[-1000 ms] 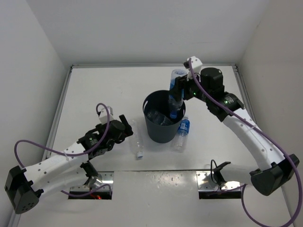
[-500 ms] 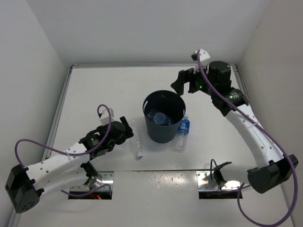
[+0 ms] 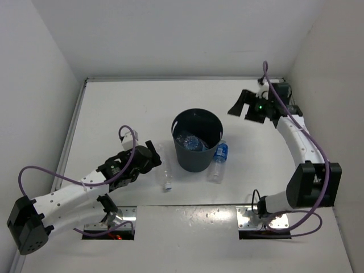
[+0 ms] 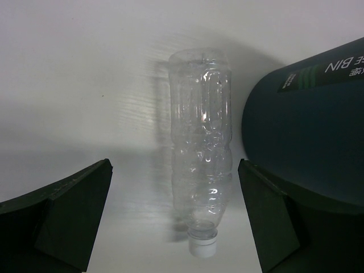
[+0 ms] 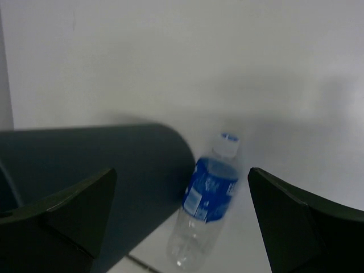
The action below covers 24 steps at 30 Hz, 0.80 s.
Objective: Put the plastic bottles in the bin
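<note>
The dark bin [image 3: 193, 160] stands mid-table, with clear bottles and a bit of blue [image 3: 190, 141] inside. A label-less, white-capped bottle [image 3: 165, 170] lies just left of it. My open left gripper [image 3: 152, 156] hovers at that bottle; in the left wrist view the bottle [image 4: 202, 153] lies between the spread fingers [image 4: 68, 210], cap toward the camera, with the bin [image 4: 307, 136] at right. A blue-labelled bottle [image 3: 219, 158] lies against the bin's right side. My right gripper [image 3: 243, 107] hangs open and empty at the far right. Its wrist view shows the blue-labelled bottle [image 5: 207, 196] beside the bin [image 5: 114, 170].
White walls close in the table on the left, back and right. A raised rail [image 3: 77, 122] runs along the table's left edge. Two metal mounting plates [image 3: 259, 219] sit at the near edge by the arm bases.
My right gripper opened over the bin and its blue-labelled bottle dropped in. The right arm then swung back toward the far right. The left arm barely moved.
</note>
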Motion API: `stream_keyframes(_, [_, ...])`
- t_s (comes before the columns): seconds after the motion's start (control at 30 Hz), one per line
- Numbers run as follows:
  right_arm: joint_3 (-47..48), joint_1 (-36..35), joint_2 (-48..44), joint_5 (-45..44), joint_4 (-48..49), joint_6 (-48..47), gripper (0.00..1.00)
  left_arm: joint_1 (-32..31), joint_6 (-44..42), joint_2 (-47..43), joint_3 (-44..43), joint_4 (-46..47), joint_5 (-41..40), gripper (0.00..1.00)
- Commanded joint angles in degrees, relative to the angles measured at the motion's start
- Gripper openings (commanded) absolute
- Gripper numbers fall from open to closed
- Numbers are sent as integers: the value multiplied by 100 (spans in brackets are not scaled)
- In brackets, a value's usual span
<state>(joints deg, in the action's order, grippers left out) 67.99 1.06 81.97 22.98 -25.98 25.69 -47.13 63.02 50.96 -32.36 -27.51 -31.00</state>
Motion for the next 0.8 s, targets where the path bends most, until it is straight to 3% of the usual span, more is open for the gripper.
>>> stream_keyframes(0.0, [-539, -36, -50, 1181, -311, 129, 100, 73, -18, -7, 106, 140, 51, 100])
stream_keyframes(0.27, [-1103, 158, 679, 1490, -241, -90, 100, 126, 43, 98, 160, 140, 218, 100])
stream_keyframes(0.77, [-1446, -370, 1830, 1270, -118, -258, 98, 178, 166, 46, 327, -27, 525, 100])
